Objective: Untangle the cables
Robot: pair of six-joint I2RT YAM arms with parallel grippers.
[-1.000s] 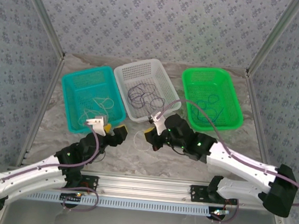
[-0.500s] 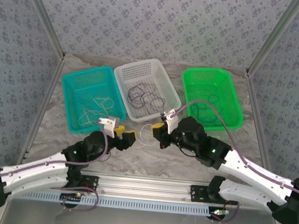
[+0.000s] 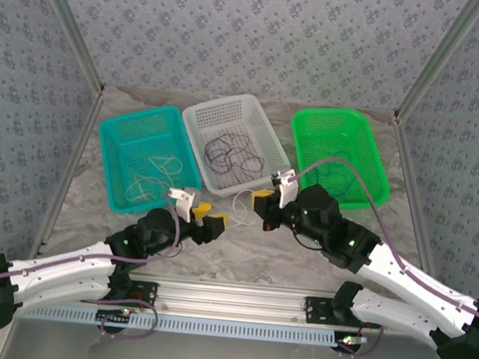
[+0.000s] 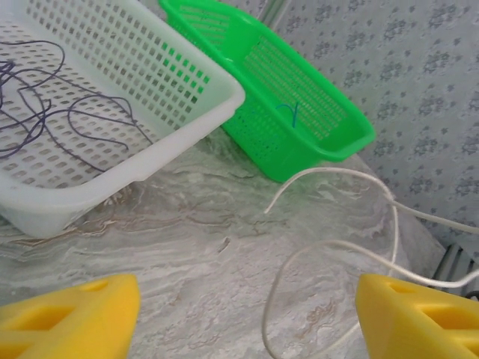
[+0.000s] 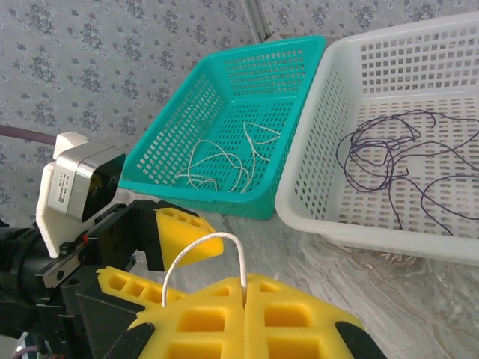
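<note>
Your right pincer (image 5: 245, 295) clamps a thin, pale whitish looping cable (image 5: 242, 265) — your left pincer (image 4: 247, 318) gapes open above the marbled tabletop (image 4: 179, 239).

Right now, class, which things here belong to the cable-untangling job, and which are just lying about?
Job: white cable pinched in the right end effector; open left end effector; purple cables; blue cables; pale cables.
Just there: teal basket; white basket; green basket; rail.
</note>
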